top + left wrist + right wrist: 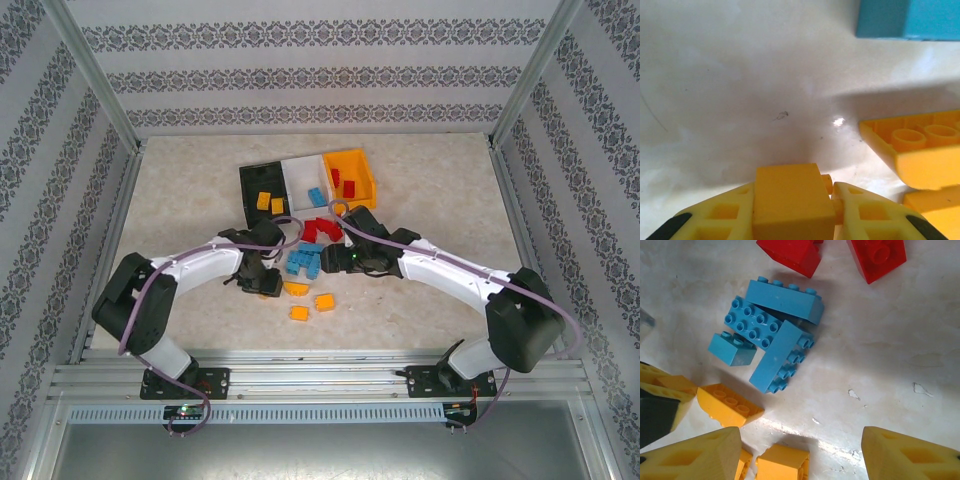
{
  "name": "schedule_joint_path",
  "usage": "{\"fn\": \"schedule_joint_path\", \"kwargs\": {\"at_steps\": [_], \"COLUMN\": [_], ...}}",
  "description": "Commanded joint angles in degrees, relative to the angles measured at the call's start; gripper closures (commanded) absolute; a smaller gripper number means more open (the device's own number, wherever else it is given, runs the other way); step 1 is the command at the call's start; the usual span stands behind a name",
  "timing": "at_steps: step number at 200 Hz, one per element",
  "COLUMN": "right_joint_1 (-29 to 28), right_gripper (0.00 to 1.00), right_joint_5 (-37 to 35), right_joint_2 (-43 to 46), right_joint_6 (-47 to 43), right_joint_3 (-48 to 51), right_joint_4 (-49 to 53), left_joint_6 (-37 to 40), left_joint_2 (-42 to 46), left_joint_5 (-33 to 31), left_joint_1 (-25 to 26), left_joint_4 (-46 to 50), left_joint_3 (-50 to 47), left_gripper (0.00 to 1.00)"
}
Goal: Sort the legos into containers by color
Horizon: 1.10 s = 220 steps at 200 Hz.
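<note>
An orange-yellow brick (790, 205) is gripped in the left pincer (793, 194), low over the worktop (740, 100); it is best lifted straight up and carried to the black bin (247, 190). The right pincer (801, 437) is held wide above blue bricks (770, 335).

Both arms look alike. The left arm (195, 262) and the right arm (450, 272) have smooth white shells along their long links and chunky black housings at the joints. A thin purple cable (148, 292) loops loosely along each one, down to a black base plate (185, 382) bolted on a silver rail (320, 372). The left gripper (794, 192) and the right gripper (800, 437) have wedge-shaped orange-yellow plastic fingers (912, 455) with rectangular cut-outs. Black strips edge the left pair's outer sides.
</note>
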<state>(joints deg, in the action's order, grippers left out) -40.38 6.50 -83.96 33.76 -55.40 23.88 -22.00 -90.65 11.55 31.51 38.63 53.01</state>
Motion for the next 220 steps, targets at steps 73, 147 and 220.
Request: {"fn": "schedule_joint_path", "kwargs": {"at_steps": [73, 147, 220], "right_joint_1": [0.0, -2.9, -7.0], "right_gripper": [0.35, 0.35, 0.35], "right_joint_5": [1.6, 0.3, -1.3], "right_joint_2": [-1.8, -0.4, -0.5], "right_joint_6": [1.3, 2.2, 5.1], "right_joint_3": [2.6, 4.4, 8.4], "right_joint_4": [-3.6, -2.5, -2.2], "left_joint_6": [1.0, 9.4, 11.5], "left_joint_2": [12.6, -9.1, -31.4], "left_joint_5": [-2.9, -3.6, -3.7], "left_joint_1": [-4.7, -17.3, -19.5], "left_joint_4": [13.8, 8.9, 8.2], "left_joint_3": [18.7, 40.1, 56.8], "left_gripper": [0.70, 0.70, 0.72]}}
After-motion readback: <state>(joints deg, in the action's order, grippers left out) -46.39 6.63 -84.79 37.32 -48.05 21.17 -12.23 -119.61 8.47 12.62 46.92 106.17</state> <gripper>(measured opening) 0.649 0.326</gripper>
